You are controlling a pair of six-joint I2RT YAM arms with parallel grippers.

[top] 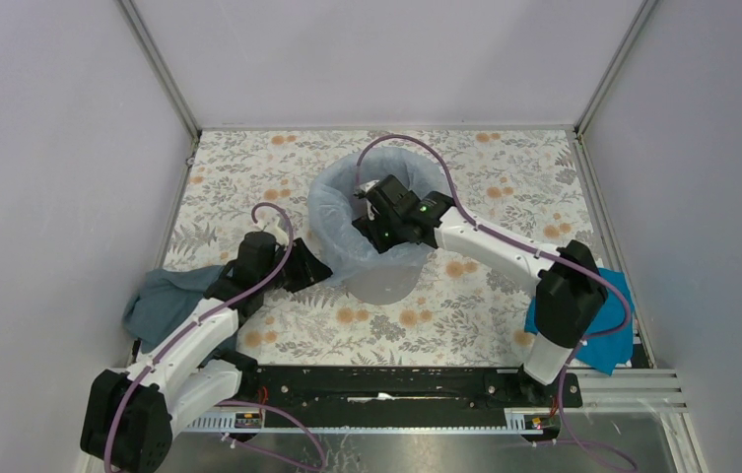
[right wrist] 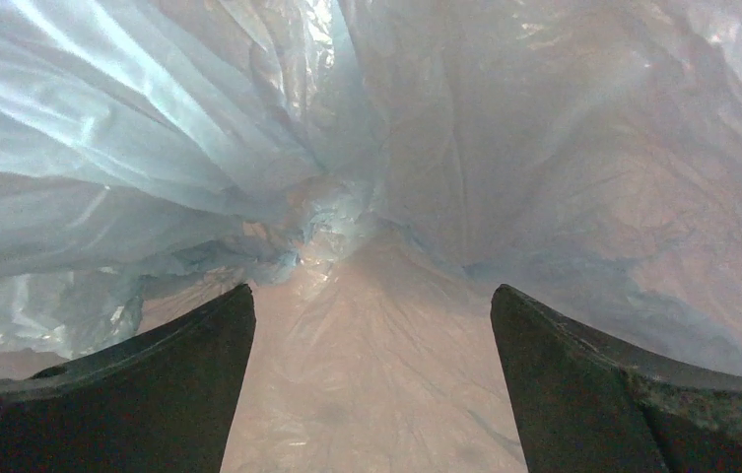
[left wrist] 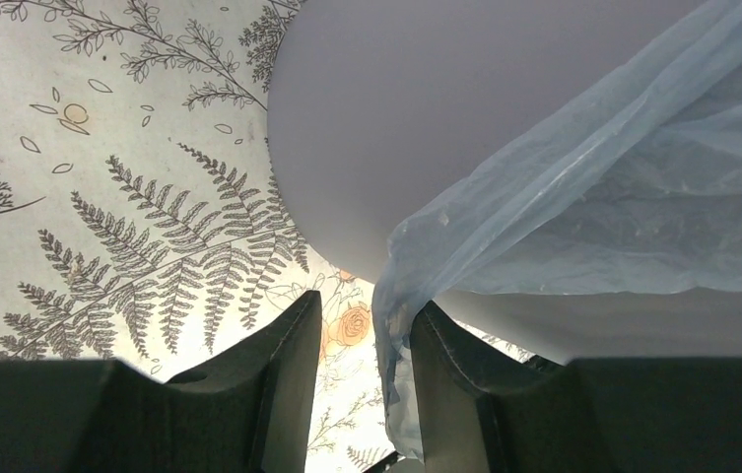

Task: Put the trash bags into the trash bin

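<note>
The bin stands, upright as far as the top view tells, just behind the middle of the table; the bag lies in it, its edge folded out over the rim from 6 through 9 to 12 o'clock; the right gripper sits inside the mouth, within the bag, its arm crossing the rim at 4 o'clock; the left gripper is just beside the bin's outer wall at 8 o'clock, with a hanging flap of the bag between its fingers, nearer the right one; the left cloth lies at the table's 8 o'clock, under the left arm; the right cloth lies at 4 o'clock, under the right arm.
</note>
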